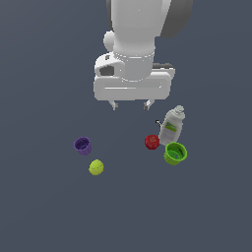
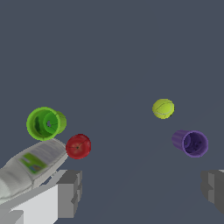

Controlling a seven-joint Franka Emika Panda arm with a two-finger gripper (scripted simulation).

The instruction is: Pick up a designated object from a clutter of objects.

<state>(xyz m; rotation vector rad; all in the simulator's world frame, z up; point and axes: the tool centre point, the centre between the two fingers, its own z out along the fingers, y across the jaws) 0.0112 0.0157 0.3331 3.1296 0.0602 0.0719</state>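
The yellow-green ball (image 1: 96, 167) lies on the dark floor at the exterior view's lower left; it also shows in the wrist view (image 2: 163, 108). A purple cup (image 1: 82, 145) lies just beyond it, seen standing upright in the wrist view (image 2: 190, 142). My gripper (image 1: 131, 105) hangs open and empty well above the floor, up and to the exterior view's right of the ball. Its two grey fingers (image 2: 70, 192) stand wide apart in the wrist view.
A red round object (image 1: 152, 142), a green cup (image 1: 175, 153) and a white bottle with a green label (image 1: 172, 126) are grouped at the exterior view's right. They show in the wrist view too: red object (image 2: 78, 146), green cup (image 2: 44, 124), bottle (image 2: 30, 166).
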